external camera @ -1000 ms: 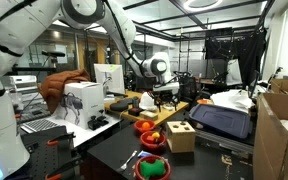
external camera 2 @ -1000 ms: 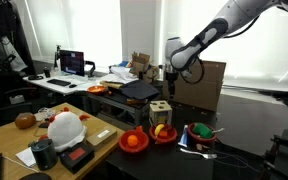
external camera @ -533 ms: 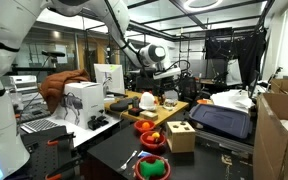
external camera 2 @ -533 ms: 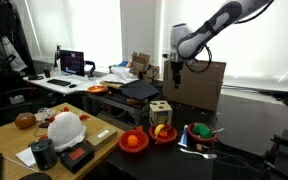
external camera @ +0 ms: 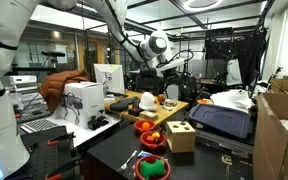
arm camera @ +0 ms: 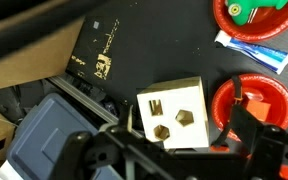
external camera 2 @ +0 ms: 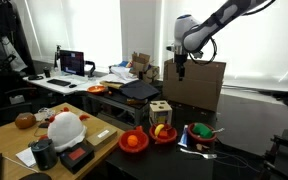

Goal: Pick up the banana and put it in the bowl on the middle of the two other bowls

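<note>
the tool (external camera 2: 180, 72) hangs high above the dark surface (external camera 2: 154, 166), well apart from everything on it, with its jaws spread wide and nothing between them. in the wrist view the two fingers frame the bottom edge with an empty gap. the three bowls stand in a row beside the tan wooden box (external camera 2: 161, 110): the orange-red bowl (external camera 2: 134, 149) at one end, the bowl with the green toy (external camera 2: 200, 143) at the other, and the red bowl (external camera 2: 165, 140) between them, just beside the box. in both exterior views a small yellow shape sits inside that red bowl, and this looks like the banana (external camera 2: 161, 129), though it is too small to make out its curve. the wrist view shows only part of that bowl, and no yellow can be seen there. judged from this, the placing step looks done and the arm is holding clear above the scene. the next move calls for little: keep the tool up and away from the bowls so nothing gets knocked. if the yellow shape proves not to be the banana, the tool would need to come down over the fruit with its jaws wide.
</note>
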### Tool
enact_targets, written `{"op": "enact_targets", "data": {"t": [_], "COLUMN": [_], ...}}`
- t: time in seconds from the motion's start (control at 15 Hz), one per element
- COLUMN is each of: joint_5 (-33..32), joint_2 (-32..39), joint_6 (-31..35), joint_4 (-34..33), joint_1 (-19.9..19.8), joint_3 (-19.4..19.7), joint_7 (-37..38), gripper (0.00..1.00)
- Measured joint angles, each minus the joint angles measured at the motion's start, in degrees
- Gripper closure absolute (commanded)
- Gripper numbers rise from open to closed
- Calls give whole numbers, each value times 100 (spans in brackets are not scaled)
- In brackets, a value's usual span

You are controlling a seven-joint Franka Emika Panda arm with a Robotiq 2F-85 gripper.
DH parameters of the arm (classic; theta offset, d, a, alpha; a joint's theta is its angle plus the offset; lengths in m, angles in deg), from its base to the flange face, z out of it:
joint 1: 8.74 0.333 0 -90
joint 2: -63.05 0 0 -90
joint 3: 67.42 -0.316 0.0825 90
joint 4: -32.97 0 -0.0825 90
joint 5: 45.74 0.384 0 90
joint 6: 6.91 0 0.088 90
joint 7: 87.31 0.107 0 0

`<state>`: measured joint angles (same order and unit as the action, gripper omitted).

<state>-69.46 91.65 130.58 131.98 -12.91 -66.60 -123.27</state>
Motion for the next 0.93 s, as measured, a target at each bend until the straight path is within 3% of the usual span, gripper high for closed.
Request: {"op": "enact_targets", "data": {"t": [0.33,0.6,0.8,0.93], "joint_5": [56,522,1118,1687], "joint_2": [-212,-502,-634,-636], "joint_6": [-86,-512,-1212,-2055], "joint_4": [-2,-65,-302,-648], "joint_1": [-58,-161,-218,-241], "joint_3": [6,-1,-41,-99], "joint_7": [-3,-5,-6,-13], "gripper": [0,0,0,0]}}
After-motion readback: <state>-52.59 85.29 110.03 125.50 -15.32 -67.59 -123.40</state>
